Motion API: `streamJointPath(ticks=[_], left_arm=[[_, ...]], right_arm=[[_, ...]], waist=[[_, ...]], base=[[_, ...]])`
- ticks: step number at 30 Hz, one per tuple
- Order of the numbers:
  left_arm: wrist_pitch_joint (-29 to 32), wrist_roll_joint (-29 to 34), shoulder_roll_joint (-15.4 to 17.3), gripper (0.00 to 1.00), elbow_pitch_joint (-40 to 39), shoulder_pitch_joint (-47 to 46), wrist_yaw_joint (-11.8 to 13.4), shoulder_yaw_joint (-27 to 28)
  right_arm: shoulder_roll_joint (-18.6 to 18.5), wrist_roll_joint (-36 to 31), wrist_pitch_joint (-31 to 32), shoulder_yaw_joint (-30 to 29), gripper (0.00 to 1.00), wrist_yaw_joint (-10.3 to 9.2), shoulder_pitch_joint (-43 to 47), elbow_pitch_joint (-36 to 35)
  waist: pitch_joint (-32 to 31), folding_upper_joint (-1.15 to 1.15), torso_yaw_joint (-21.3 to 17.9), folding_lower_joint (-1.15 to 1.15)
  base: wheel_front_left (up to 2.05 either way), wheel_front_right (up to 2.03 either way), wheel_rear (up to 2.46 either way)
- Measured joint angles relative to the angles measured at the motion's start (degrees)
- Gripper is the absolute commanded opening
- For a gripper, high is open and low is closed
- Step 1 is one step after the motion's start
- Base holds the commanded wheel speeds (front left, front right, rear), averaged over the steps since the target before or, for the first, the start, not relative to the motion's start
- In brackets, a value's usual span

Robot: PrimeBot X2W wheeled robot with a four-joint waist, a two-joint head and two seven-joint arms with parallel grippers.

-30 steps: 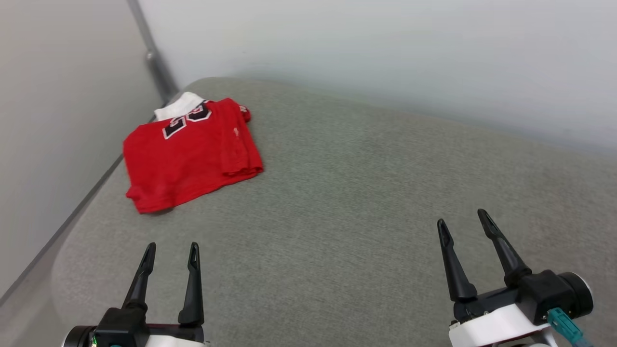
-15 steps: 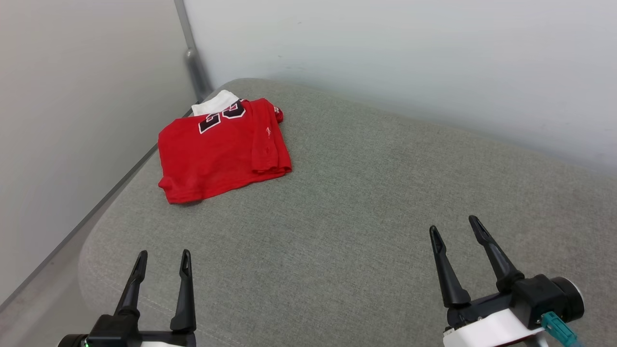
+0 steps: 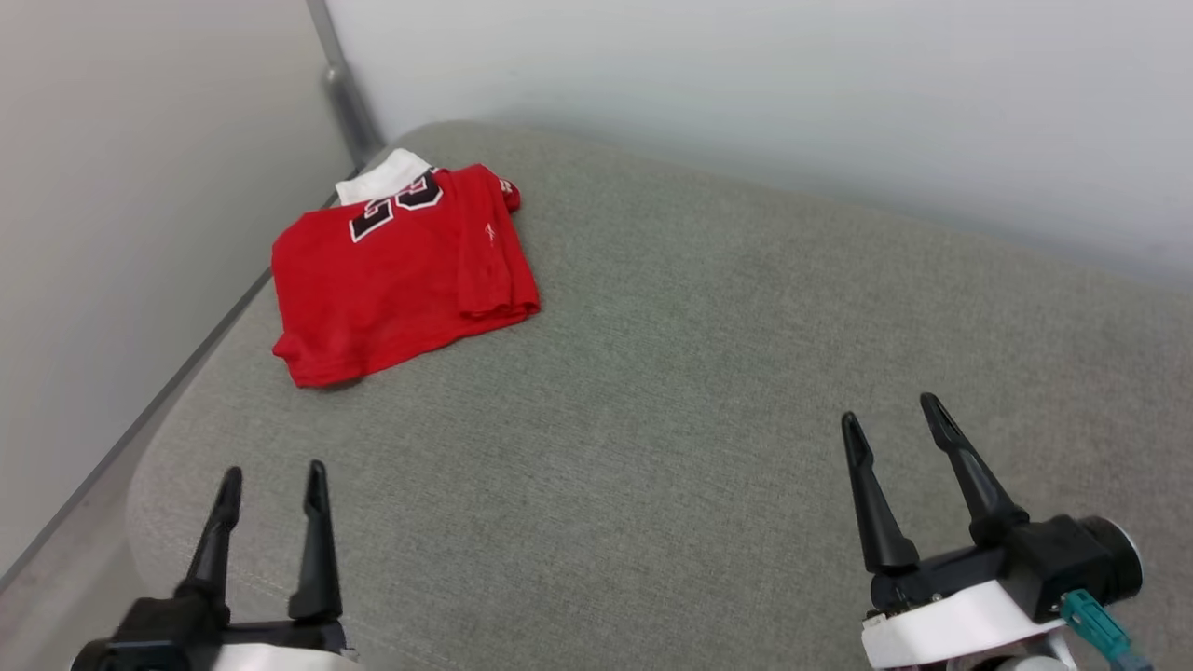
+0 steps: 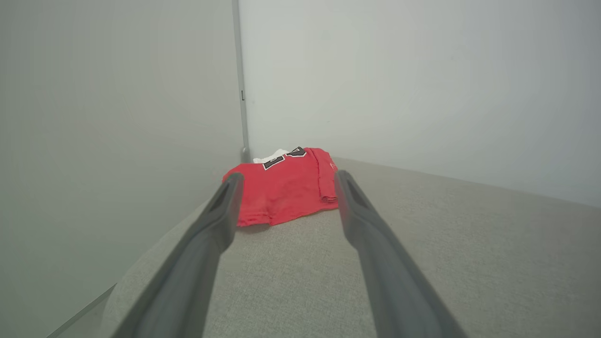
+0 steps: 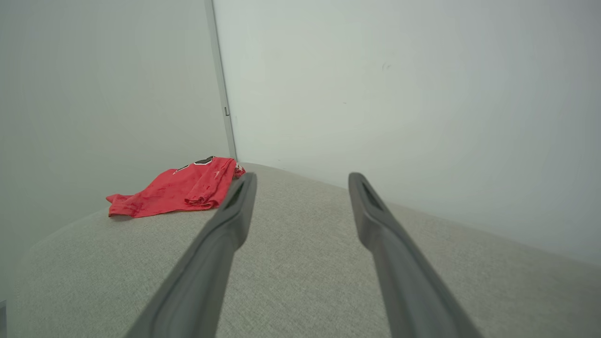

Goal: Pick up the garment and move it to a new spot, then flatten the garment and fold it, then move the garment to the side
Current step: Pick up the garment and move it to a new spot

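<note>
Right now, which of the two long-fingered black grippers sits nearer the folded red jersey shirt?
The left gripper: the red jersey shirt lies straight ahead of it, while the right gripper sits far across the grey cushion.

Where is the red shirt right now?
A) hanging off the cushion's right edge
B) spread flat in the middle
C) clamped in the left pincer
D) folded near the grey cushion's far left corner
D: the garment lies folded at the far left corner of the grey cushion, apart from the open left pincer and right pincer.
</note>
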Motion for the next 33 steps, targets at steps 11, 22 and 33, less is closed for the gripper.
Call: streamJointPath(ticks=[11, 22, 33], left_arm=[[0.00, -7.72, 3.93, 1.00, 10.49, -13.01, -2.79, 3.54], [23.77, -29.49, 28.62, 1.00, 19.51, -34.12, -2.85, -1.13], [52.47, -42.36, 42.41, 1.00, 27.24, -49.90, -2.83, -1.88]], right_arm=[[-1.83, -2.71, -0.01, -0.33, 1.00, 0.00, -5.91, -5.03], [-4.45, -2.87, -0.01, -0.57, 1.00, 0.00, -10.83, -7.43], [-6.05, -3.87, 0.00, -0.83, 1.00, 0.00, -12.66, -9.04]], waist=[[10.92, 0.00, -4.00, 0.01], [23.71, 0.00, -10.26, 0.02], [33.75, 0.00, -16.54, 0.02]], base=[[0.00, 0.00, 0.00], [0.00, 0.00, 0.00], [0.00, 0.00, 0.00]])
